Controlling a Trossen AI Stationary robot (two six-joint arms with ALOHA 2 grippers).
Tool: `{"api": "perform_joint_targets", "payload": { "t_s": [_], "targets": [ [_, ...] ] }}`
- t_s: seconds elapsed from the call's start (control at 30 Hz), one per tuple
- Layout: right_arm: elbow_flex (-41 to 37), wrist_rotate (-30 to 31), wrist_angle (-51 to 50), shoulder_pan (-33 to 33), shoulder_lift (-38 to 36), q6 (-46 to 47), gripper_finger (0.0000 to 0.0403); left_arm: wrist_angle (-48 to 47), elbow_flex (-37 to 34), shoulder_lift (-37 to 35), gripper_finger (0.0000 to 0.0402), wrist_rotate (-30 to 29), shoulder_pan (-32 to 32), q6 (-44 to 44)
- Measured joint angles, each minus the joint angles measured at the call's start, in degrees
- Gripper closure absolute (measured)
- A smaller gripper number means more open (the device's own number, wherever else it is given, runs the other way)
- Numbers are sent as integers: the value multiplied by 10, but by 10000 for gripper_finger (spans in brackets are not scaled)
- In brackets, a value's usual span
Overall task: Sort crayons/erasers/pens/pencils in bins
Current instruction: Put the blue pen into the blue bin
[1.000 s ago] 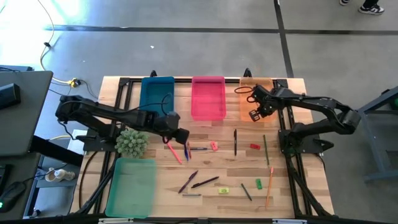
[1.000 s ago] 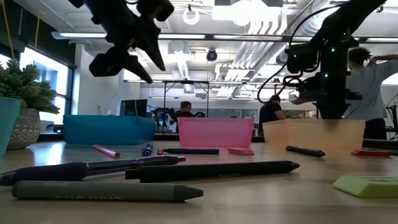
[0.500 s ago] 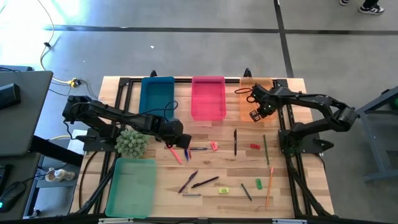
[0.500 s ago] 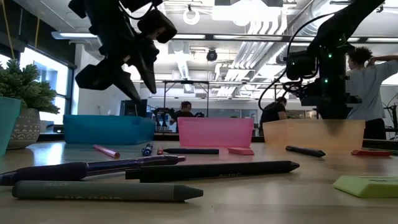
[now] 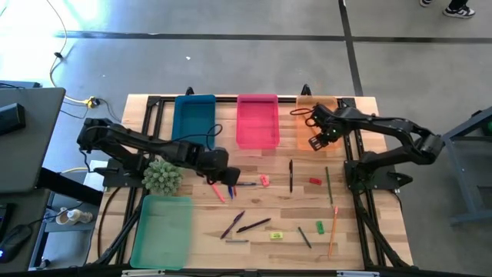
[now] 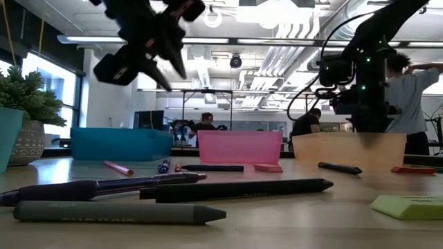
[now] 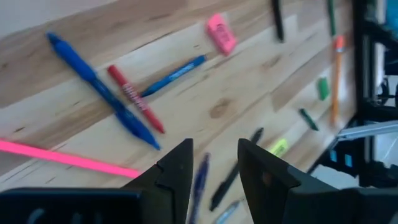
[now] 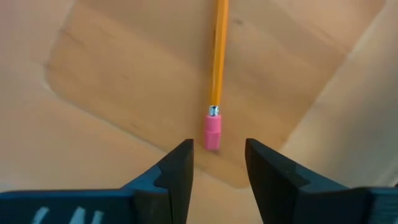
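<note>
orange bin [image 5: 309, 127] at the table's far right corner: from above, our right gripper [image 5: 316, 141] hovers over it. its wrist view shows jaws just sprung apart, a pencil [image 8: 217, 65] dropped inside, so that one's sorted. left gripper [image 7: 214, 163], unclenched and empty, hangs over crossed pens [image 7: 102, 93] mid-table, a pink crayon [image 7: 68, 158] just beside.

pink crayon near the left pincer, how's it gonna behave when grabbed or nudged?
The pink crayon is a long thin stick lying flat on the table, so it will probably roll if nudged sideways. It looks rigid and light, so the left pincer should lift it easily. Being so slender, it may pivot if pinched off-centre and could snap under hard squeezing.
</note>
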Motion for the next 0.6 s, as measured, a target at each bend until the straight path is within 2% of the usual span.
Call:
{"api": "perform_joint_targets", "payload": {
  "t_s": [0.2, 0.37, 0.6],
  "targets": [
    [1, 3, 0, 0, -39, 0, 265, -66, 55, 0, 302, -3, -1, 5],
    [1, 3, 0, 0, -68, 2, 265, -116, 75, 0, 312, -9, -6, -8],
    [1, 3, -5, 0, -92, 16, 265, -169, 72, 0, 323, -87, -11, -40]
  ]
}}
